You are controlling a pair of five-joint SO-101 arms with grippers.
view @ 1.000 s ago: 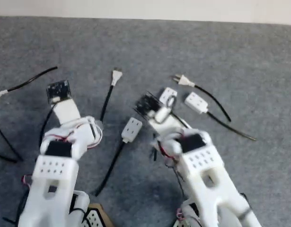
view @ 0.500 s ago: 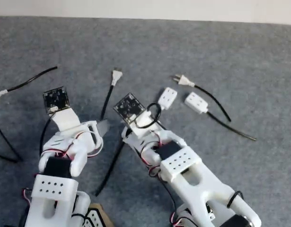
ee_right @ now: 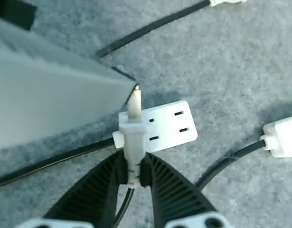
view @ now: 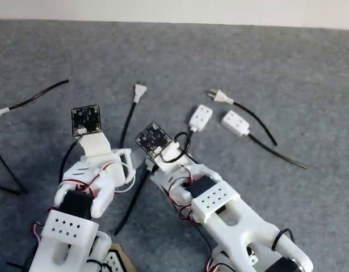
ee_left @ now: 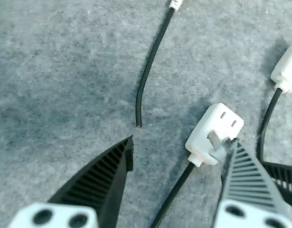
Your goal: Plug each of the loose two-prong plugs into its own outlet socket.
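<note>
Right gripper [ee_right: 132,164] is clamped on 1 white plug [ee_right: 132,126], its prongs over the outlet socket [ee_right: 172,126]. Left gripper [ee_left: 181,141] stands wide open and empty, 1 finger possibly touching that socket.

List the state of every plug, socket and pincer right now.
left pincer, open, empty.
held plug, gripped, prongs not inserted.
right pincer, shut on held plug.
near socket, slots empty.
second socket, unplugged.
third socket, unplugged.
loose plug, lying unplugged.
other loose plug, lying unplugged.
</note>
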